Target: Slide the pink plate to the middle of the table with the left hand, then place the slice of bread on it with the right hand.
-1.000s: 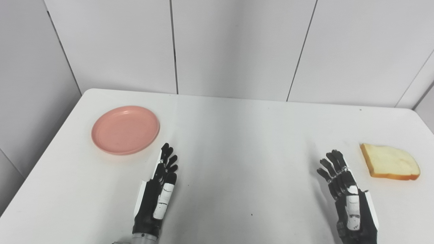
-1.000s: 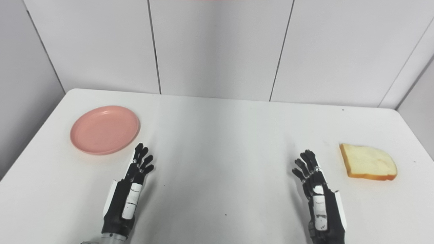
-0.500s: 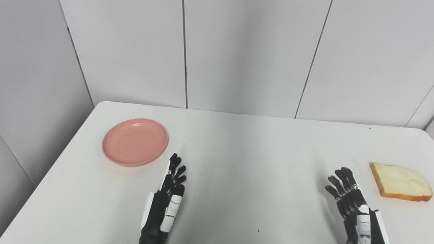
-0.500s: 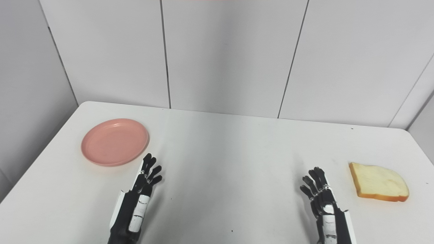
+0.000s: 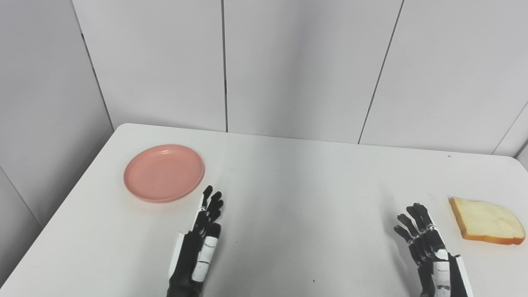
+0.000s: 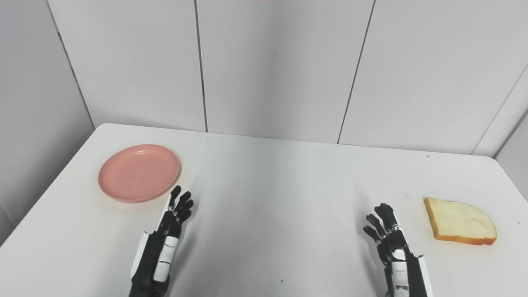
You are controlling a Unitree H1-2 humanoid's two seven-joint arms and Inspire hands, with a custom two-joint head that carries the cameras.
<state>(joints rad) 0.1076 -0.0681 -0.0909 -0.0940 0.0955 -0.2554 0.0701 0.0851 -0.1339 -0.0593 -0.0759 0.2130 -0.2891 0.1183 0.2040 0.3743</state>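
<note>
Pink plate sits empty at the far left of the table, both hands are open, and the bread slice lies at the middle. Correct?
Not quite. The bread slice lies at the table's right side, beyond the right robot hand, as the left eye view shows. The pink plate is empty at far left; the left robot hand is open too.

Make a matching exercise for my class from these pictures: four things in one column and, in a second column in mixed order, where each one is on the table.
Things:
1. pink plate
2. slice of bread
3. left hand
4. right hand

Places:
A. far right side of the table
B. open, just near of the plate's near-right rim
C. far left part of the table
D. open, left of the bread, apart from it

Pairs: 1-C, 2-A, 3-B, 4-D
</note>
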